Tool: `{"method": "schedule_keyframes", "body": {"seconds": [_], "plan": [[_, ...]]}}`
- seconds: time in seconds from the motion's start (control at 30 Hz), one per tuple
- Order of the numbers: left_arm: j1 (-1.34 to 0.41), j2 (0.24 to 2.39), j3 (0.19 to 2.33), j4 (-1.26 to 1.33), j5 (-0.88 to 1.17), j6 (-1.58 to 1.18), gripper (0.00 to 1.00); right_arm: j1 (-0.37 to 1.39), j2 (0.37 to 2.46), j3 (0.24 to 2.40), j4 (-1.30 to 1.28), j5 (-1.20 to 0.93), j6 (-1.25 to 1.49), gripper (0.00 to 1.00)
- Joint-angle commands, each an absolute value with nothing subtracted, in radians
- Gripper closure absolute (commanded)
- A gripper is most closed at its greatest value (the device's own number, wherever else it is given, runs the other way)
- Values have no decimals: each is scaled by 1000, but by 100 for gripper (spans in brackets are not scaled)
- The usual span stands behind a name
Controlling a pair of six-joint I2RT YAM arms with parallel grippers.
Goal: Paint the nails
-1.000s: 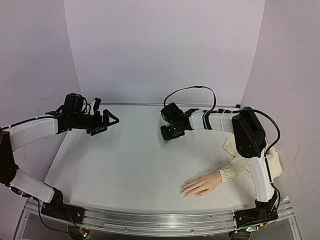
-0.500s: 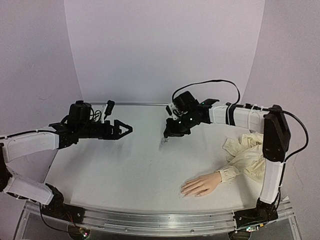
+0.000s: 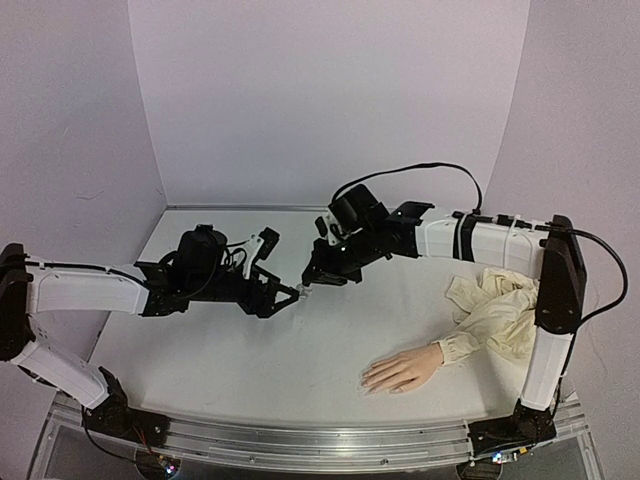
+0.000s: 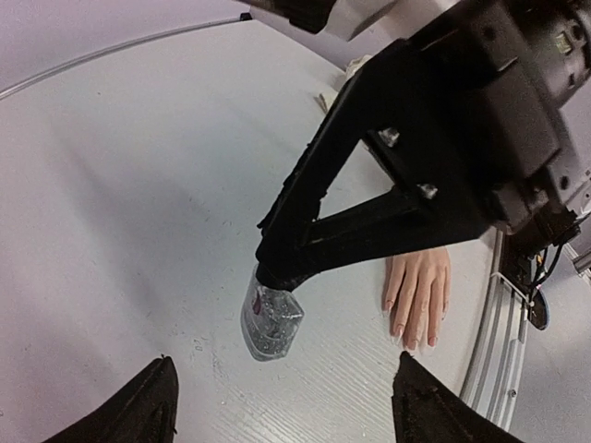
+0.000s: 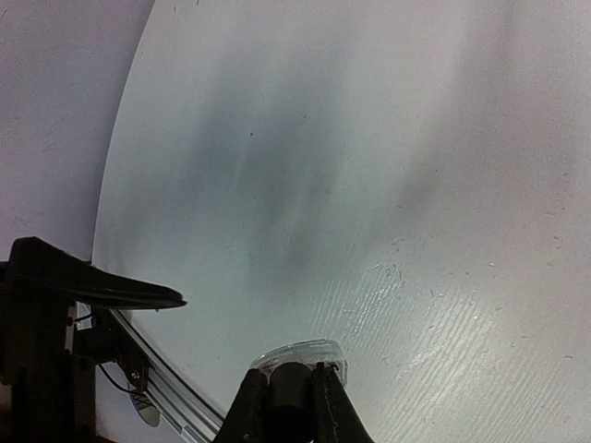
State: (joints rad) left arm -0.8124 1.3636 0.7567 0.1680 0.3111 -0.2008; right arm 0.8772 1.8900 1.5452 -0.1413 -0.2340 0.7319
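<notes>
My right gripper (image 3: 312,279) is shut on the black cap of a small clear polish bottle (image 3: 303,291), and the bottle hangs below its fingers over the middle of the table. It also shows in the left wrist view (image 4: 270,323) and the right wrist view (image 5: 300,358). My left gripper (image 3: 276,270) is open, with its fingertips (image 4: 159,374) on either side of the bottle and short of it. The mannequin hand (image 3: 403,369) lies palm down at the front right, with its cream sleeve (image 3: 503,308) bunched behind it. Its nails (image 4: 406,330) show as tiny tips.
The white table (image 3: 210,350) has curved lilac walls behind it and at both sides. A metal rail (image 3: 300,440) runs along the near edge. The right arm (image 3: 470,238) stretches across the back right above the sleeve.
My right gripper has moved left and nearer with the bottle. My left arm has swung in toward the middle and lower, and its open jaws now face the bottle.
</notes>
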Motion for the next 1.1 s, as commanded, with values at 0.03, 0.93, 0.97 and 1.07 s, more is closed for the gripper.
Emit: {"method": "schedule_keyframes", "body": {"seconds": [0.03, 0.93, 0.97, 1.07], "plan": [[-834, 1400, 813, 222, 228, -129, 25, 897, 1831, 1582, -121, -198, 787, 100], [-853, 1550, 935, 222, 205, -150, 62, 903, 1841, 1611, -121, -177, 785, 100], [-853, 1553, 937, 223, 207, -150, 62, 903, 1841, 1611, -121, -178, 785, 100], [-853, 1559, 939, 222, 207, -150, 59, 904, 1838, 1609, -121, -176, 789, 100]]}}
